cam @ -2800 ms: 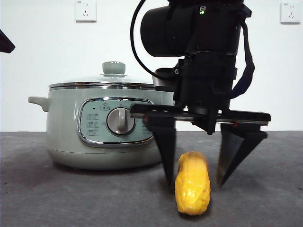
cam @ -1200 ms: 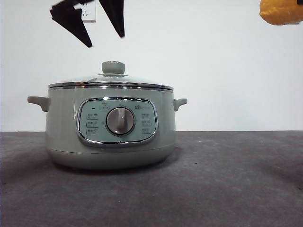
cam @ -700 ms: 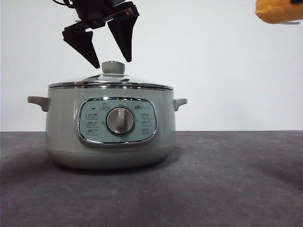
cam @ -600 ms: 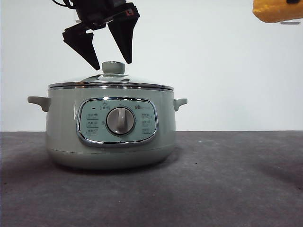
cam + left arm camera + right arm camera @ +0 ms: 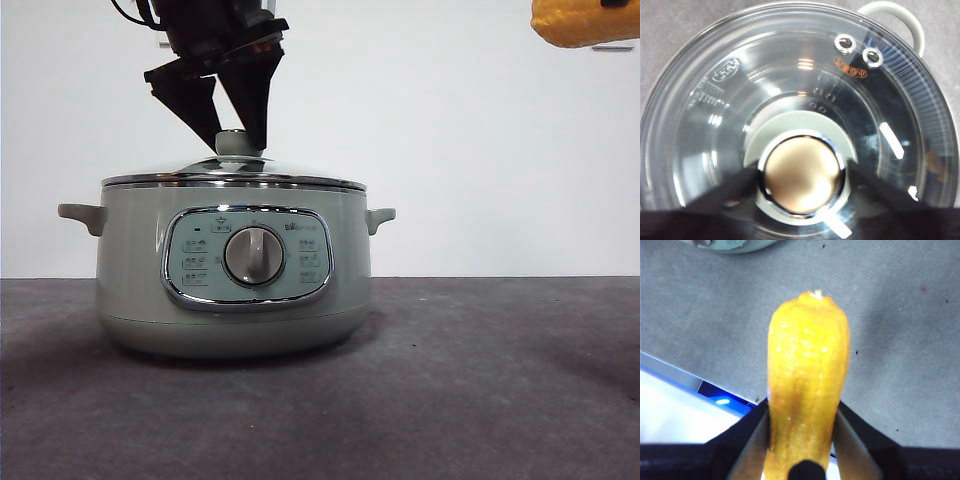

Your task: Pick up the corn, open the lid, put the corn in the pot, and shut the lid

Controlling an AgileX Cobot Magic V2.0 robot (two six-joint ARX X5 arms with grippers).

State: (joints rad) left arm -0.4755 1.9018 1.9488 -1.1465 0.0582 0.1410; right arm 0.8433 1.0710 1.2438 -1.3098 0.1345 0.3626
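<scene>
The pale green pot [image 5: 130, 260] stands left of centre on the table with the glass lid [image 5: 300, 174] sitting on it. My left gripper [image 5: 237, 148] is down over the lid, its jaws closing on both sides of the silver-topped knob [image 5: 802, 175]; the lid [image 5: 715, 125] fills the left wrist view. My right gripper [image 5: 802, 405] is shut on the yellow corn [image 5: 807, 375] and holds it high above the table to the right of the pot. In the front view only the corn's lower part [image 5: 585, 25] shows at the top right corner.
The pot's control panel with its silver dial [image 5: 254, 255] faces the front camera. One side handle [image 5: 897, 17] shows in the left wrist view. The dark grey table [image 5: 480, 380] lies to the right of the pot. Its edge [image 5: 685, 372] shows below the corn.
The right gripper lifted the corn from the table to the top right. The left gripper came down over the lid and its jaws are closing in on the knob.
</scene>
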